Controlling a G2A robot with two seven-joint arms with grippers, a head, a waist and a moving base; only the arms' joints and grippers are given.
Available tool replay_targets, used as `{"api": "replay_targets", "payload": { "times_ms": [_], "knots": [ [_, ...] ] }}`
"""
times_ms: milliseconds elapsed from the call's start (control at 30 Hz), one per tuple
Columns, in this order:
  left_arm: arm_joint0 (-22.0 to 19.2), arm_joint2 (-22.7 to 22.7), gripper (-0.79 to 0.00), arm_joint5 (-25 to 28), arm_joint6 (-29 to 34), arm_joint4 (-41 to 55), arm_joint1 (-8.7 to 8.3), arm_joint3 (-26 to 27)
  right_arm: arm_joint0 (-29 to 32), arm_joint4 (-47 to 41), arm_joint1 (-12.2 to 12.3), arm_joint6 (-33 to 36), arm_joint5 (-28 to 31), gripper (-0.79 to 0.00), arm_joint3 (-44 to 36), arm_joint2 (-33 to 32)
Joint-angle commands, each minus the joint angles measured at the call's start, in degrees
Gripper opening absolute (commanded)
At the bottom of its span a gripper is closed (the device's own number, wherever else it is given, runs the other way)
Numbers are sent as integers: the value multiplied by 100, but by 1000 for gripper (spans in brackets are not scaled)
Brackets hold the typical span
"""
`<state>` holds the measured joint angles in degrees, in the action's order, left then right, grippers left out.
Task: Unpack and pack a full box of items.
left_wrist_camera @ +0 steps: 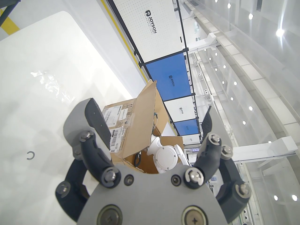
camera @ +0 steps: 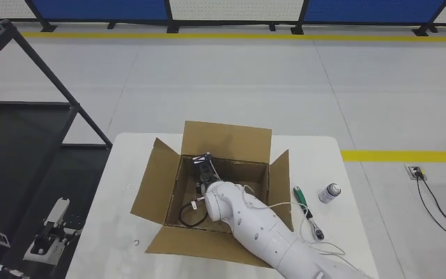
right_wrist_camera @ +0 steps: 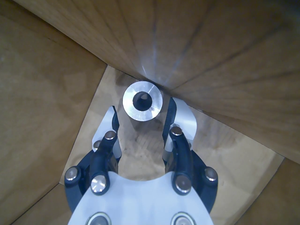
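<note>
Grabbing that metal cylinder (right_wrist_camera: 142, 101) mid-frame: right pincer (right_wrist_camera: 143, 105) straddles it, half-open, so I'd drop lower, then squeeze evenly.

An open cardboard box (camera: 226, 143) sits on a white table (camera: 118, 209) with its four flaps spread outward. The right arm comes in over the box's near flap, and the right gripper (camera: 203, 164) is down inside, close to the far wall. A black cable loop (camera: 191, 213) lies inside, by the box's left wall. Right of the box lie a green-handled tool (camera: 300, 199) and, just beyond it, a small upright can (camera: 329, 193).
</note>
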<state>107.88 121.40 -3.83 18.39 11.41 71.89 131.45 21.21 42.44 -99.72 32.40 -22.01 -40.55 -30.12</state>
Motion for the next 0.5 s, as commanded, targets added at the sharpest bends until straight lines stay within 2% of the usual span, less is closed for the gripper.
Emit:
{"api": "replay_targets", "payload": {
  "times_ms": [0, 100, 233, 367, 467],
  "knots": [
    [6, 0, 0, 6, -2, 0, 3, 2, -22, -60, -59, -61, -27, -326, 122, -39],
    [12, 3, 0, 25, -6, -6, 7, 2, -55, -101, -143, -89, 25, -336, 297, -62],
    [29, -1, 0, 46, -9, -10, 14, -3, -85, -123, -239, -145, 92, -434, 502, -94],
    [41, -2, 0, 67, 0, -21, 19, -3, -102, -129, -316, -222, 123, -539, 657, -141],
    [47, -6, 0, 80, 12, -33, 22, -5, -103, -116, -362, -275, 144, -683, 739, -175]
  ]
}}
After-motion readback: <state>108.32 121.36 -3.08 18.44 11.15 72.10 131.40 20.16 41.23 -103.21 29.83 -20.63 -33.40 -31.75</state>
